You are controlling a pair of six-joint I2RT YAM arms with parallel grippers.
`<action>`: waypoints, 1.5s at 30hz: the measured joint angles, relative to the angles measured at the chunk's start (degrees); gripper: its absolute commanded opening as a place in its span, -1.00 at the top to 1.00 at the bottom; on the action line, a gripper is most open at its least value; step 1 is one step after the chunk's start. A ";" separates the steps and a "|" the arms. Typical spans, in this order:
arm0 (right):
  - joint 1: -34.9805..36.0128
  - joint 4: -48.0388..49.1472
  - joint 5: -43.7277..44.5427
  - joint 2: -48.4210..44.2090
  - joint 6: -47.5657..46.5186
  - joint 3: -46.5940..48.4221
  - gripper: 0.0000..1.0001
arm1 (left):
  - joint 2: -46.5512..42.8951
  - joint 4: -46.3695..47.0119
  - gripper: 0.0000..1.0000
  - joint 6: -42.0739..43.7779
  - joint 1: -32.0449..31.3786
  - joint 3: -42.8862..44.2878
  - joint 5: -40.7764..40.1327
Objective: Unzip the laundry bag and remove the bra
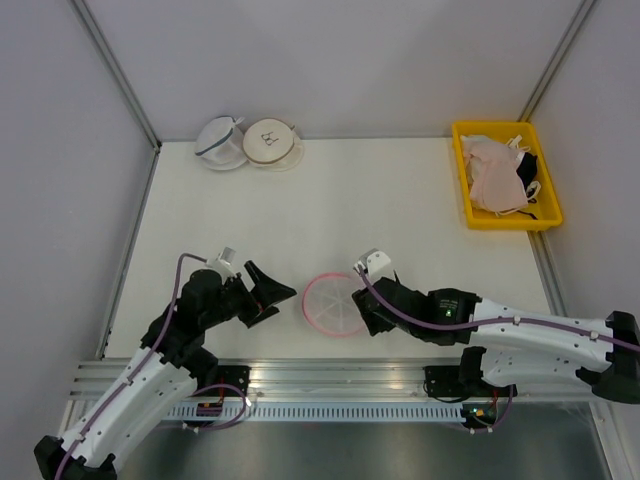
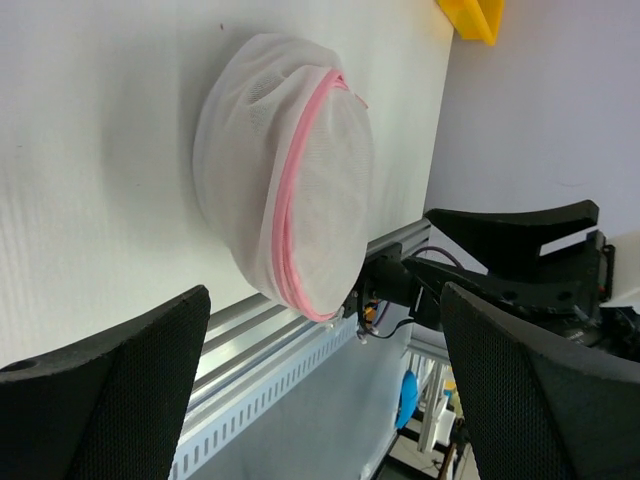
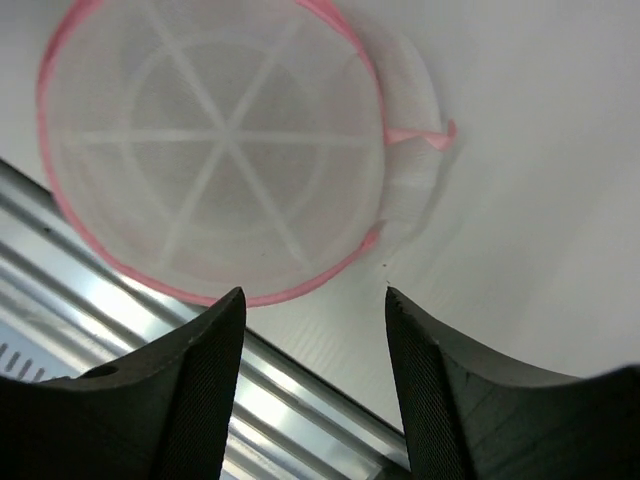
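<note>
The laundry bag (image 1: 333,303), a round white mesh pouch with a pink rim, lies near the table's front edge between my two grippers. My left gripper (image 1: 268,292) is open and empty just left of it. In the left wrist view the bag (image 2: 285,170) is domed, with its pink zipper closed, and lies beyond the left gripper (image 2: 322,310). My right gripper (image 1: 372,312) is open and empty at the bag's right side. In the right wrist view the right gripper (image 3: 315,295) is just short of the bag's (image 3: 215,140) pink rim, with a pink tab (image 3: 445,135) to the right. The bra does not show.
A yellow bin (image 1: 461,170) at the back right holds pale peach and black-and-white garments. A dark-trimmed mesh pouch (image 1: 222,142) and a beige-rimmed pouch (image 1: 272,143) sit at the back left. An aluminium rail (image 1: 330,375) runs along the near edge.
</note>
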 measured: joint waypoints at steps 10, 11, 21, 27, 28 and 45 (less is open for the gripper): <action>8.13 7.26 -8.59 9.09 -4.37 5.25 -0.23 | -5.90 -7.76 -0.99 0.17 0.09 0.00 -3.04; 9.18 7.74 -8.57 10.97 -4.61 5.92 -0.21 | -6.05 -7.98 -0.99 0.17 0.09 0.00 -3.30; 13.73 8.24 -3.13 21.42 -6.21 10.69 0.39 | -7.69 -10.36 -0.99 0.17 0.09 0.02 -3.89; 14.01 7.08 2.43 25.29 -5.95 12.17 0.45 | -7.98 -10.51 -0.99 0.17 0.09 0.02 -3.89; 14.03 6.95 2.89 25.77 -5.95 12.17 0.48 | -8.00 -10.51 -0.99 0.17 0.09 0.02 -3.89; 14.21 5.70 9.07 17.09 -4.17 12.13 0.99 | -8.48 -11.17 -0.99 0.17 0.09 0.04 -3.76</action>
